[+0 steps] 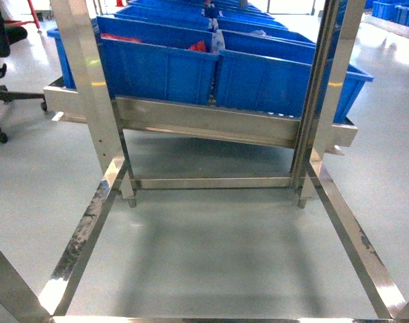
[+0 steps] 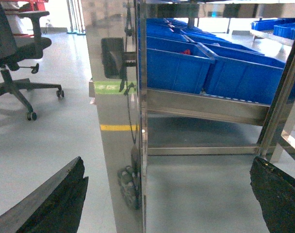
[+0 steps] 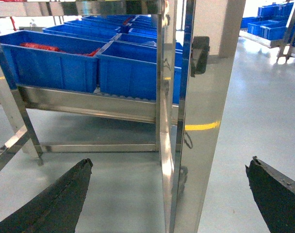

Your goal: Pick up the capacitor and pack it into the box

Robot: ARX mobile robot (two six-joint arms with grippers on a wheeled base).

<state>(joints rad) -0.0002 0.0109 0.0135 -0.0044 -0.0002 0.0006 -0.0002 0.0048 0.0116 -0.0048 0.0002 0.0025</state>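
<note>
No capacitor can be made out, and the box is out of view. Blue bins point(image 1: 164, 67) stand in rows on a steel rack, and one holds red items point(image 1: 198, 47) too small to name. Neither gripper shows in the head view. In the left wrist view my left gripper point(image 2: 168, 162) is open, its black fingers point(image 2: 55, 204) wide apart, with a steel post point(image 2: 116, 121) straight ahead. My right gripper point(image 3: 172, 161) is also open and empty, its fingers point(image 3: 278, 194) either side of another steel post point(image 3: 205, 121). The bins point(image 3: 50, 65) lie well beyond both grippers.
A steel frame point(image 1: 83, 235) borders the grey floor below the head camera, with upright posts point(image 1: 90, 81) on both sides. The rack's front rail point(image 1: 204, 121) runs under the bins. An office chair point(image 2: 16, 53) stands on the floor to the left.
</note>
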